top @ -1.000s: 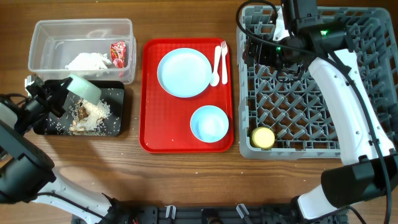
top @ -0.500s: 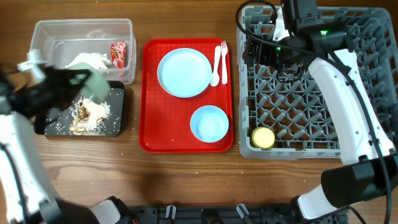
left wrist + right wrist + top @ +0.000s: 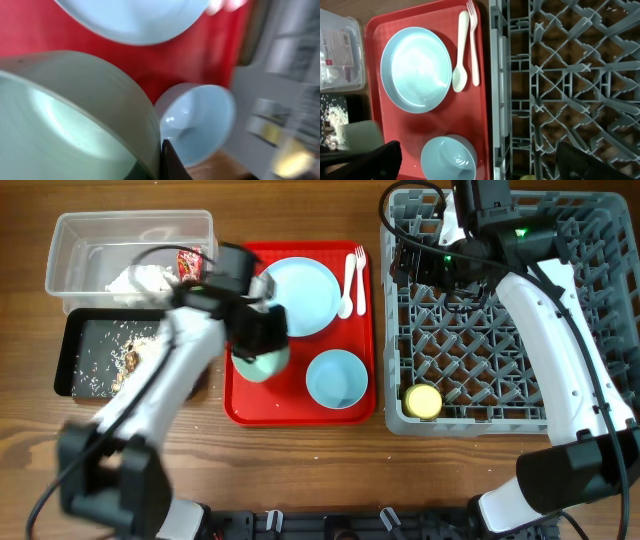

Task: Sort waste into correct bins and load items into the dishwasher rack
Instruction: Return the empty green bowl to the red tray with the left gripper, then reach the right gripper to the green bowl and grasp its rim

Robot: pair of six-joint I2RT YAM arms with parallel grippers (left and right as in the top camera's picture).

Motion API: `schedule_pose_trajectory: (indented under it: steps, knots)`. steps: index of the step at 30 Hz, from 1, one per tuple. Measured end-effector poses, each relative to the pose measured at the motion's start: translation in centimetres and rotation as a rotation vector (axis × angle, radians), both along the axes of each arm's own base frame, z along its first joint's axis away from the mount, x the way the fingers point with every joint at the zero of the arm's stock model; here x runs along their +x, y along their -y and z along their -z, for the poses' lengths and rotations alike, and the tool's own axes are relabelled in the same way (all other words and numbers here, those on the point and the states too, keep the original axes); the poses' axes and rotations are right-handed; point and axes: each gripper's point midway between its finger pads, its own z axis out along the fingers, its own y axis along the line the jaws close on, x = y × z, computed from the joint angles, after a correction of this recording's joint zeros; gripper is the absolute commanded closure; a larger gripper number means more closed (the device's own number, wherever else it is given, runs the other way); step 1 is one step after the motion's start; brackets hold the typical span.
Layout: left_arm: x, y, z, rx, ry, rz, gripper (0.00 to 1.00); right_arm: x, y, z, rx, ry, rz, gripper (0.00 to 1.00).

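Scraps of rice (image 3: 128, 356) lie in the black tray (image 3: 85, 340) at the table's left edge, with the clear tub (image 3: 70, 240) behind it toward the far edge. The left gripper (image 3: 262, 346), clamped on the rim of one bowl (image 3: 262, 368), has swung from above that tray to the left edge of the red tray (image 3: 240, 408), near the second bowl (image 3: 336, 378). Emptying appears finished, so this bowl is probably bound for the red tray. The right gripper (image 3: 410, 265) hangs over the rack's far left corner with jaws spread wide, holding nothing.
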Motion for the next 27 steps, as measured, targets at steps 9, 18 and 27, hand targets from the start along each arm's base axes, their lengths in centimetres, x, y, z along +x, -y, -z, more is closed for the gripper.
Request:
schedule_pose_trajectory:
  steps: [9,18,27]
  knots:
    - [-1.7,1.7,5.5,0.135,-0.121,0.056,0.67,0.0,0.0,0.0,0.0,0.0,0.0,0.0]
    - [-1.9,1.1,5.4,0.161,-0.139,0.039,0.45,0.8,-1.3,-0.7,0.041,0.044,-0.028,0.12]
    - [2.8,-3.3,-3.1,0.173,-0.068,-0.065,0.43,1.9,-8.8,0.0,0.119,0.089,-0.08,0.26]
